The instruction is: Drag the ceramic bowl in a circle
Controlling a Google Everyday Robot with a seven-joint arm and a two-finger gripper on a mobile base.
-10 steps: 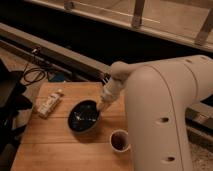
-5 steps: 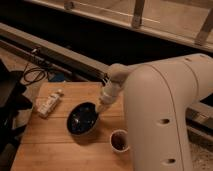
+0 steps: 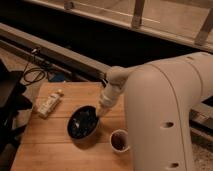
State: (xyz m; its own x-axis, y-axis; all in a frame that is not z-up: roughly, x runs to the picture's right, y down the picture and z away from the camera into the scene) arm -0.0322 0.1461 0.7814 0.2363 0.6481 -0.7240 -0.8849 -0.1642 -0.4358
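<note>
Bowl (image 3: pixel 83 122) is tilted over mid-table (image 3: pixel 55 150); your gripper (image 3: pixel 101 112) touches its right rim, jaws' state I cannot tell; cup (image 3: pixel 120 140) nearby.

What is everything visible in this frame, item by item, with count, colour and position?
ceramic bowl: 1, glossy black, over the middle of the table, right rim under the gripper.
cup: 1, light rim with dark inside, near the table's front right, right of the bowl and apart from it.
packet: 1, pale with a darker label, lying flat at the table's left.
table: 1, light wood planks, lower left of the view.
cable: 1, black, looped on the floor behind the table's left corner.
arm: 1, white, fills the right side.
gripper: 1, pale, reaching down to the bowl's right rim.
</note>
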